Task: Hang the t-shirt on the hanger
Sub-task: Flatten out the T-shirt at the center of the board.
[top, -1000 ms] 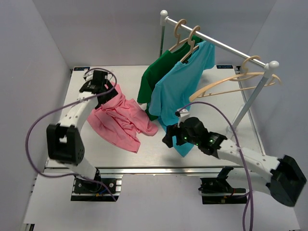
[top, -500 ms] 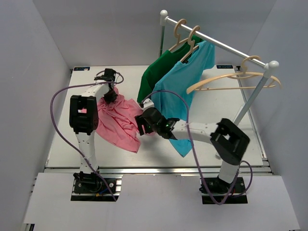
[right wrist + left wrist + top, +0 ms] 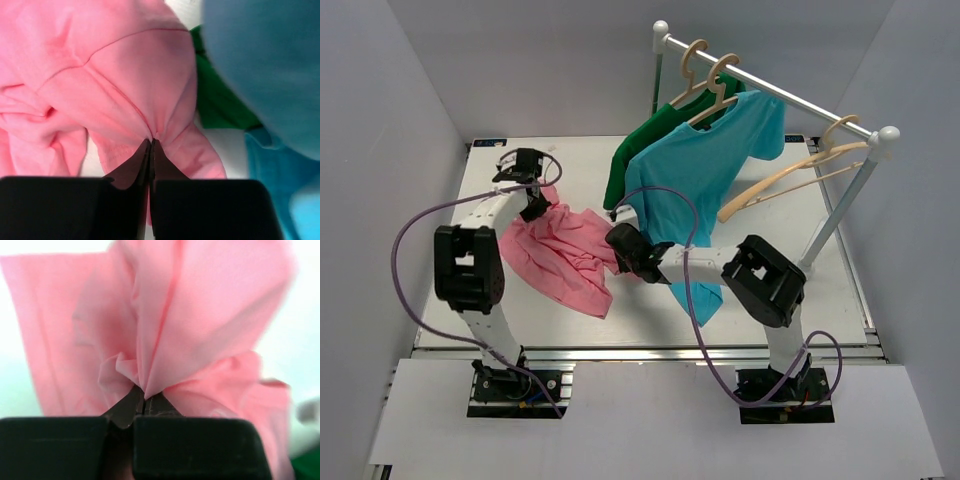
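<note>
The pink t-shirt lies crumpled on the white table, left of centre. My left gripper is shut on its far left edge; in the left wrist view the fingertips pinch a fold of pink t-shirt. My right gripper is shut on the t-shirt's right edge; the right wrist view shows the closed tips biting a gathered pleat of the t-shirt. The bare wooden hanger hangs tilted at the right end of the rail.
A teal-blue shirt and a dark green shirt hang on hangers from the rail, the blue one draping down right behind my right arm. Blue shirt and green shirt fill the right wrist view's right side. The rail's post stands at right.
Both grippers have closed on the pink t-shirt. The right arm swung left from the blue shirt's hem to the t-shirt's right edge. The blue shirt and the bare hanger have swung.
</note>
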Robot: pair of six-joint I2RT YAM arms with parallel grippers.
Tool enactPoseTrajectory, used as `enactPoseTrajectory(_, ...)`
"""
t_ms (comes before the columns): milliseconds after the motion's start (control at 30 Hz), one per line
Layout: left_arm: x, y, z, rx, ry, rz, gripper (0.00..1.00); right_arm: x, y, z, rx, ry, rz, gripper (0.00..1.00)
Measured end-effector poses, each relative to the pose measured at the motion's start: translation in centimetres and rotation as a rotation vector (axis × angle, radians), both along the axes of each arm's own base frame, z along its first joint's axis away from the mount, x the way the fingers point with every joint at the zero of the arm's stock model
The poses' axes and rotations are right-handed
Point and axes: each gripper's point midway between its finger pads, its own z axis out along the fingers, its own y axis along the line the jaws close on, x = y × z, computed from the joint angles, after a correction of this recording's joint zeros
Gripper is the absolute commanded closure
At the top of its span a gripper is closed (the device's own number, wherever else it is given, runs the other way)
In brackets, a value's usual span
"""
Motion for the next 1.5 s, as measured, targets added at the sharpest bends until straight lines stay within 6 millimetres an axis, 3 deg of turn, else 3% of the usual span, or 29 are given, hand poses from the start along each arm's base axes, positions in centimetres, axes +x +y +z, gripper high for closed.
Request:
enactPoseTrajectory(133, -1.2, 0.0, 5.8, -0.015, -0.137, -0.029, 1.00, -0.9, -1.4, 1.9, 0.021, -0.023, 0.012, 1.00)
enactPoseTrajectory(233, -2.1, -0.4, 10.7, -0.041, -0.260, -0.062, 1.00, -2.5, -2.6, 6.2, 0.066, -0.085, 0.060, 1.00)
enactPoseTrajectory(367, -4.1, -1.0, 17.4, -0.077, -0.434, -0.111, 1.00, -6.7, -1.8, 15.9, 0.216, -0.239, 0.197, 1.00)
enactPoseTrajectory(500, -8.0, -1.8, 25.6, -0.119, -0.660, -0.178, 1.00, -13.0, -1.7, 26.1, 0.412, -0.388, 0.366, 1.00)
enactPoseTrajectory(567, -10.6, -1.8, 30.3, -0.129, -0.795, -0.201, 1.00, -15.3, -2.8, 30.1, 0.502, -0.442, 0.430, 1.00)
enactPoseTrajectory(667, -14.9, -1.6, 38.0, -0.128, -1.005, -0.222, 1.00, -17.5, -4.9, 34.5, 0.604, -0.498, 0.504, 1.00)
enactPoseTrajectory(700, -16.6, -1.4, 40.8, -0.123, -1.086, -0.227, 1.00, -18.2, -5.3, 35.9, 0.632, -0.513, 0.538, 1.00)
enactPoseTrajectory(833, -21.4, -1.3, 49.0, -0.116, -1.317, -0.258, 1.00, -20.3, -5.5, 38.9, 0.697, -0.540, 0.645, 1.00)
enactPoseTrajectory(933, -21.5, -2.1, 51.3, -0.126, -1.378, -0.309, 1.00, -19.5, -5.3, 38.2, 0.665, -0.532, 0.601, 1.00)
enactPoseTrajectory(1000, -19.0, -3.1, 50.8, -0.147, -1.340, -0.356, 1.00, -18.1, -5.4, 37.0, 0.622, -0.523, 0.525, 1.00)
enactPoseTrajectory(1067, -14.2, -4.7, 48.1, -0.183, -1.235, -0.412, 1.00, -16.9, -5.6, 35.3, 0.562, -0.505, 0.455, 1.00)
enactPoseTrajectory(1167, -6.4, -7.1, 41.0, -0.254, -1.030, -0.479, 1.00, -15.5, -6.3, 33.3, 0.485, -0.485, 0.370, 1.00)
enactPoseTrajectory(1200, -3.9, -7.9, 37.5, -0.282, -0.939, -0.496, 0.97, -15.2, -6.6, 32.7, 0.464, -0.478, 0.349, 1.00)
enactPoseTrajectory(1267, -0.8, -8.8, 30.3, -0.324, -0.761, -0.509, 0.61, -14.7, -7.0, 31.6, 0.423, -0.464, 0.319, 1.00)
enactPoseTrajectory(1333, 0.0, -9.1, 23.5, -0.354, -0.596, -0.499, 0.12, -14.5, -6.8, 29.8, 0.394, -0.439, 0.308, 1.00)
enactPoseTrajectory(1367, -0.6, -9.0, 20.8, -0.360, -0.528, -0.487, 0.02, -14.6, -6.3, 28.1, 0.368, -0.412, 0.319, 1.00)
enactPoseTrajectory(1433, -2.6, -8.5, 16.0, -0.368, -0.414, -0.436, 0.02, -15.1, -4.9, 24.4, 0.320, -0.340, 0.355, 1.00)
enactPoseTrajectory(1500, -5.3, -7.5, 12.8, -0.354, -0.324, -0.366, 0.02, -16.1, -2.9, 19.1, 0.250, -0.226, 0.423, 1.00)
